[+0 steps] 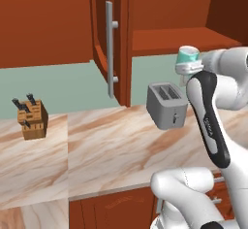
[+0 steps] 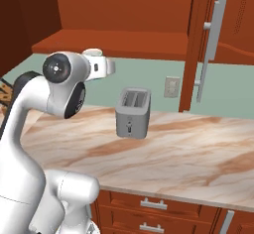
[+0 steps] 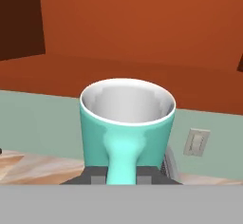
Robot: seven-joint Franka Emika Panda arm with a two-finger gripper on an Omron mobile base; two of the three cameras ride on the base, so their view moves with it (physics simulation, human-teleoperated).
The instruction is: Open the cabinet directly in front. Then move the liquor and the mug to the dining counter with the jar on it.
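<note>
Teal ceramic fills my near sight: the small mint-green mug with its side handle sits upright right before my hand camera, its handle turned toward me and pinched between my two dark finger tips, so my two-finger claw is pressed together on that handle. The mug's pale grey inside looks empty. From the left base camera the same mug hangs in the air at the end of my white arm, above the squat grey metal two-slot toaster and slightly to the right of it, well clear of its top.

The toaster stands on the narrow beige-and-brown veined marble counter, near the pale green back wall. Far to the left of the toaster on that same counter stands a light wooden knife block with dark handles sticking out. Below the counter's front edge are reddish-brown drawers with small grey handles.

Behind the toaster, on the wall, sits a small pale wall socket. Above the toaster hangs the reddish-brown wooden wall cabinet, its arched door swung open with a long vertical grey bar handle; the mug is just in front of and slightly below the cabinet's bottom shelf.
</note>
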